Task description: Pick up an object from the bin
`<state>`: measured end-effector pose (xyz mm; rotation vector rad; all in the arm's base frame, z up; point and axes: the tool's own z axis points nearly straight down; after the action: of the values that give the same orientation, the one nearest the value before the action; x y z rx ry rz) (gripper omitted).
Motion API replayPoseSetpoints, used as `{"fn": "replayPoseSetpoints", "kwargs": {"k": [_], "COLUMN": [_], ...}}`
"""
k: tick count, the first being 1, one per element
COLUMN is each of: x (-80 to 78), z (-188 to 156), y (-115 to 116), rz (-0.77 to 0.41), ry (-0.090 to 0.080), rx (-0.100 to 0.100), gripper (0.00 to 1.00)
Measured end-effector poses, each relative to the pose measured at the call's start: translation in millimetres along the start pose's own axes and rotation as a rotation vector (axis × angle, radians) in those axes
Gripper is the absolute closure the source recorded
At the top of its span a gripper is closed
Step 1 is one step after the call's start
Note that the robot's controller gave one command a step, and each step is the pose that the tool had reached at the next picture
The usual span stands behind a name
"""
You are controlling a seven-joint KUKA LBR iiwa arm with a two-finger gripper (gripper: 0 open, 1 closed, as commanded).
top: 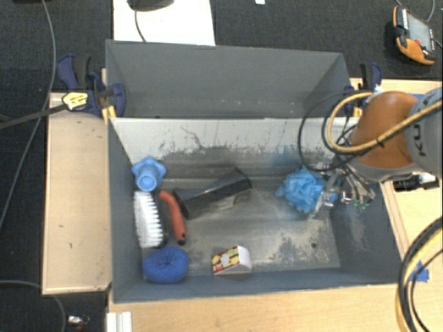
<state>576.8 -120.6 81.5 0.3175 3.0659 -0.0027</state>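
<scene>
My gripper (325, 198) is low at the right side of the bin, right against a light blue crumpled, spongy thing (302, 190) that lies near the right wall. Its fingertips touch that thing's right edge. A black oblong block (213, 194) lies in the middle of the bin, to the left of the blue thing.
Along the left wall lie a light blue plastic piece (147, 173), a white scrubbing brush (149, 219) with an orange-red handle (174, 216) and a dark blue round puff (166, 264). A small white and red packet (232, 260) sits near the front. The arm with its orange cover and cables stands at the right.
</scene>
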Motion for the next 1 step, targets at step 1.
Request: {"fn": "replayPoseSetpoints", "kwargs": {"k": [1], "x": [5.8], "z": [-95.6], "y": [-4.1], "rz": [-0.046], "ry": [-0.006], "rx": [0.002], "gripper": [0.00]}}
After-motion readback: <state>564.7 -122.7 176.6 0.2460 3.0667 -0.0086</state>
